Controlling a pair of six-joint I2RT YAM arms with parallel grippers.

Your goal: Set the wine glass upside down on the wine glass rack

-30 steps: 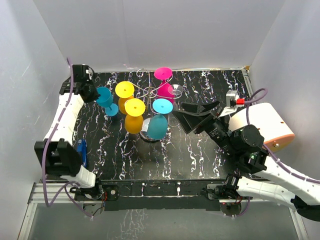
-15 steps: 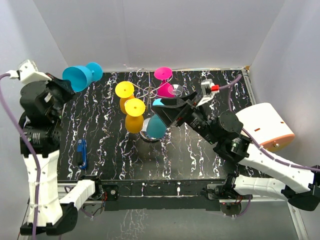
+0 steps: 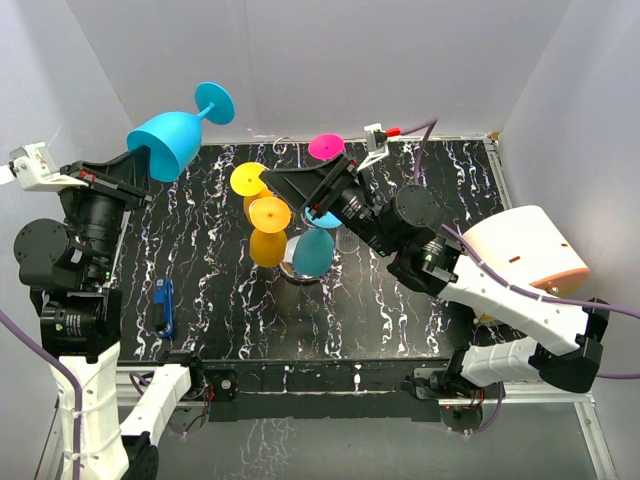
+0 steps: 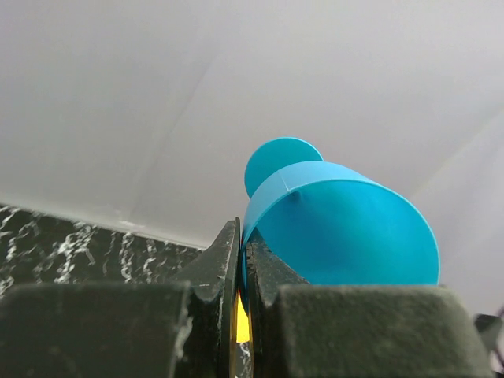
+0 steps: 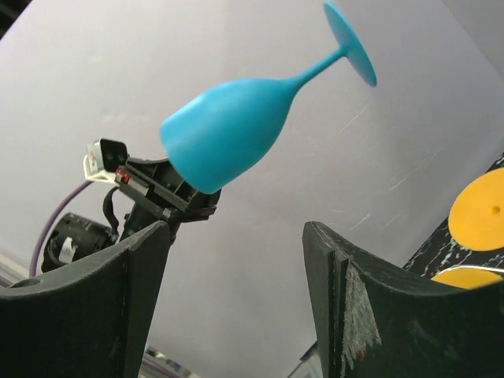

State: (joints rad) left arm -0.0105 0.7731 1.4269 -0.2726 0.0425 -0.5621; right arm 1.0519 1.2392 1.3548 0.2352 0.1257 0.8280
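Left pincer (image 4: 240, 236) clamped on the rim of the blue wine glass (image 3: 172, 140). In the last second it lifted the glass off the table and swung it high, foot tipped upward. It is partly inverted and well left of the rack (image 3: 292, 270). Right pincer (image 5: 235, 228) open, moved in over the rack. Six glasses in all: this one held, five hanging on the one rack, namely two yellow glasses (image 3: 270, 213), one pink glass (image 3: 326, 146), one blue glass (image 3: 314, 252), one clear glass.

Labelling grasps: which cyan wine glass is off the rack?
The cyan plastic wine glass pinched by its rim in the left gripper, aloft; the other cyan glass hangs inverted on the silver wire rack.
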